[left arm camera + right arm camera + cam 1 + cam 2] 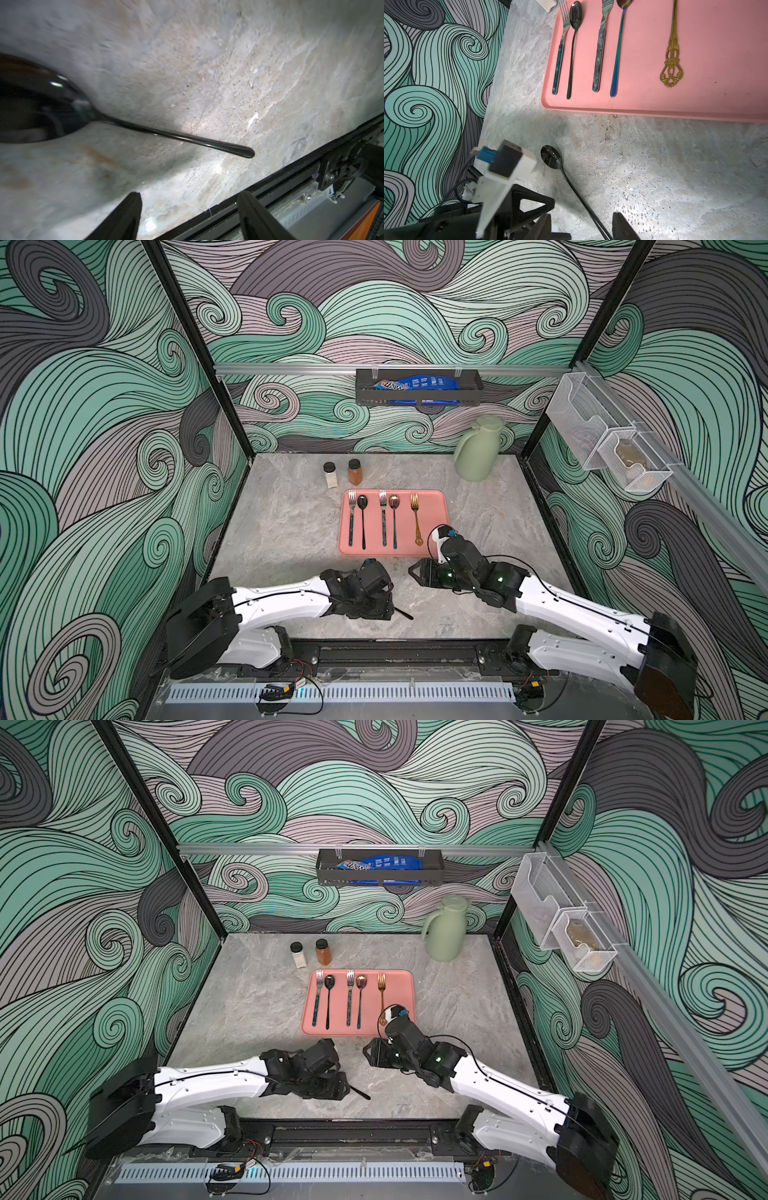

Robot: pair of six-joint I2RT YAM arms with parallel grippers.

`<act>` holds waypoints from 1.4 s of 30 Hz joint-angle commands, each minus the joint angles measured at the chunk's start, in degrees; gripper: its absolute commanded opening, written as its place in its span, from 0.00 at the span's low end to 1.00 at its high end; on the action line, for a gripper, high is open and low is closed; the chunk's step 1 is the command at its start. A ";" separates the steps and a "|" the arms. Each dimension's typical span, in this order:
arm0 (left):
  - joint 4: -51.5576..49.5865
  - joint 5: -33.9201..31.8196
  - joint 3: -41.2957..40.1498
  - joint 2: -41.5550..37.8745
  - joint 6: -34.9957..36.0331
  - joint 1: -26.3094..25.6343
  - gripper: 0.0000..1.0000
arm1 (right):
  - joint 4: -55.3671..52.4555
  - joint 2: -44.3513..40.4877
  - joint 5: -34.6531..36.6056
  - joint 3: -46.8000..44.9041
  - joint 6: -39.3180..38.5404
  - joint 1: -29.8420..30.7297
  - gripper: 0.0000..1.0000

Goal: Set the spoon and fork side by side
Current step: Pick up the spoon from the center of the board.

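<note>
Pink tray (716, 62) looks mostly sorted imo; the teal-handled fork (557, 68) lies right beside a dark spoon (575, 14), and the grey-handled fork (598, 62) beside a blue-handled spoon (614, 83). The gold fork (671, 49) lies alone further along the tray, with bare pink on both sides of it. So my guess is two pairs are done and one is left.

Its partner is probably the black spoon (550, 156); that one's off the tray, flat on the grey tabletop (282, 531) near the front edge. It hasn't been picked up.

Left tool (189, 194) has its fingers spread wide with nothing between them; they sit just short of the spoon's handle in the left wrist view. Right tool (581, 215) is parted too and isn't clamping anything.

Hard-to-see stuff: in both top views the left arm (282, 601) covers nearly the whole spoon, and only the handle tip pokes out. In the right wrist view the handle runs toward the gap between that tool's fingers and gets cut off by the frame edge; I can't tell if the fingers are down level with it or above it. The bowl in the left wrist view is blurry and partly out of frame.

What's left, I'd say: grab the spoon, carry it over, and lay it next to the gold fork.
</note>
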 commanded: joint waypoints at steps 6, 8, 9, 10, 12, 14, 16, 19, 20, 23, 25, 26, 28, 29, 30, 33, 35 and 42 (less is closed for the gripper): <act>-19.57 -11.05 -5.58 -20.98 3.21 13.29 0.75 | 4.97 9.65 -0.86 3.19 -13.25 5.95 0.54; -22.65 -10.93 -6.31 -26.38 5.15 17.87 0.75 | 4.91 14.12 -1.08 5.18 -16.36 8.00 0.56; -23.30 -11.11 -6.99 -28.41 5.30 18.84 0.75 | 4.91 16.02 -1.23 6.25 -17.79 8.99 0.60; -22.12 -10.31 -7.92 -29.91 5.27 18.96 0.74 | 5.26 17.89 -1.32 7.13 -18.87 9.92 0.64; -19.83 -7.80 -9.33 -30.95 5.08 19.12 0.73 | 5.75 21.12 -1.22 9.01 -20.22 11.48 0.66; -16.70 -4.56 -10.51 -30.38 5.87 19.08 0.72 | 6.90 23.66 -0.69 10.43 -21.63 12.95 0.66; -15.54 -3.02 -10.88 -29.78 5.52 19.11 0.71 | 8.03 26.27 -1.28 11.53 -22.88 14.20 0.67; -16.06 -3.62 -10.79 -29.87 5.71 19.11 0.71 | 6.87 29.84 1.06 13.69 -22.89 15.63 0.66; -15.91 -3.95 -10.84 -30.13 6.49 19.15 0.71 | 6.32 30.97 2.28 14.24 -22.51 16.23 0.65; -16.88 -5.79 -10.15 -30.55 7.56 19.10 0.72 | 6.31 33.16 3.78 14.79 -21.97 17.11 0.62; -17.29 -6.17 -9.74 -30.55 7.84 19.14 0.72 | 5.57 34.37 4.76 15.15 -21.65 17.13 0.62; -17.20 -6.08 -9.64 -30.58 7.88 19.11 0.72 | 5.13 35.00 5.24 15.46 -21.78 17.13 0.62; -16.58 -5.88 -9.77 -30.40 8.10 19.11 0.72 | 4.82 36.25 5.43 16.14 -22.40 17.13 0.62; -15.97 -5.69 -9.91 -30.23 8.38 19.14 0.72 | 4.75 36.95 5.40 16.42 -22.62 17.13 0.62; -15.52 -5.39 -10.03 -29.88 8.66 19.08 0.72 | 4.67 37.69 5.47 16.70 -22.68 17.13 0.61; -14.86 -4.62 -9.90 -28.65 9.14 19.09 0.72 | 4.56 39.20 5.81 17.23 -22.97 17.13 0.60; -14.48 -4.13 -9.88 -27.98 9.29 19.13 0.72 | 3.98 40.05 6.01 17.86 -23.05 17.14 0.58; -14.28 -3.70 -10.02 -27.99 9.72 19.10 0.71 | 0.58 41.90 8.25 20.10 -23.05 17.13 0.29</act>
